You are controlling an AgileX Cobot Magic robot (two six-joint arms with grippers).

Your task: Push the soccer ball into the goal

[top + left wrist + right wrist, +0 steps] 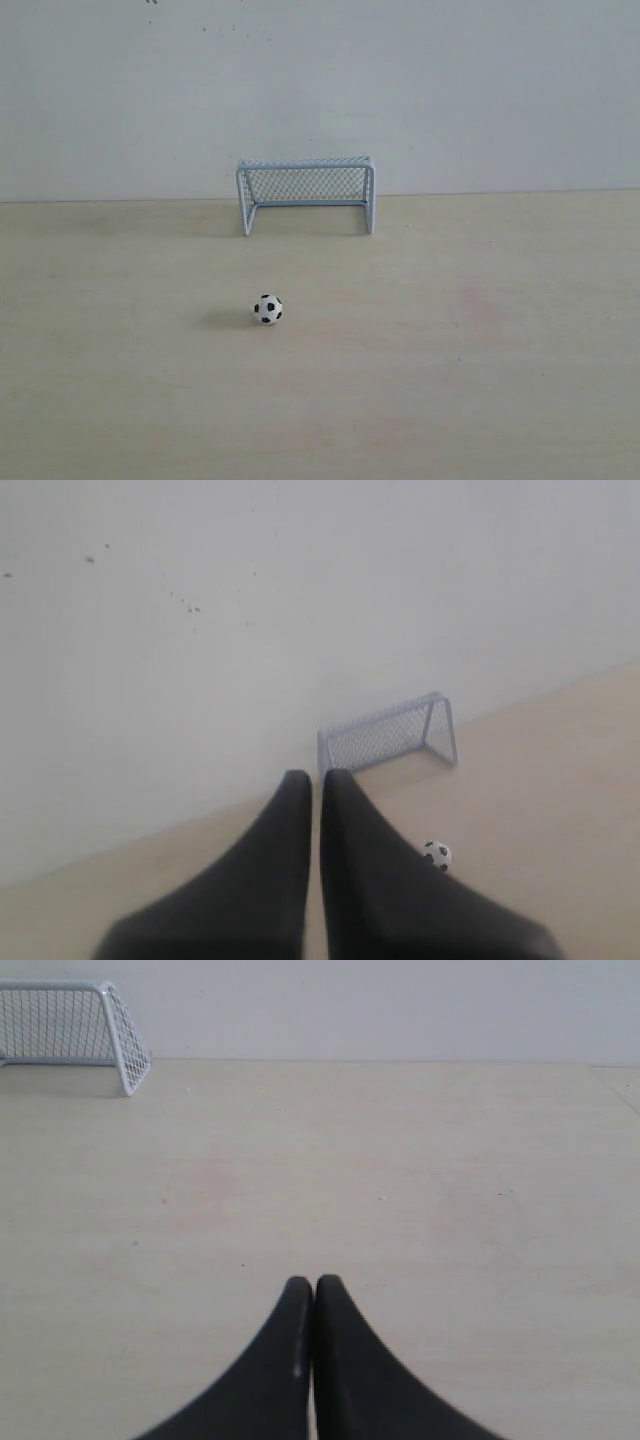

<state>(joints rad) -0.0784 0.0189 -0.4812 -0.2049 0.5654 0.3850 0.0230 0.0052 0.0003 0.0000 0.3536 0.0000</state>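
The soccer ball (267, 309), white with black patches, rests on the pale wooden table, in front of the goal and a little left of its middle. The goal (306, 193), a pale blue-white frame with mesh netting, stands at the table's far edge against the wall, its mouth facing the ball. Neither gripper shows in the exterior view. In the left wrist view my left gripper (317, 776) is shut and empty, with the ball (437, 856) beside one finger and the goal (390, 734) beyond. My right gripper (314, 1282) is shut and empty; only the goal (75, 1025) shows there, far off.
A plain white wall (320, 90) rises directly behind the goal. The table (480, 380) is bare light wood with a faint pinkish stain (478, 303) to the right of the ball.
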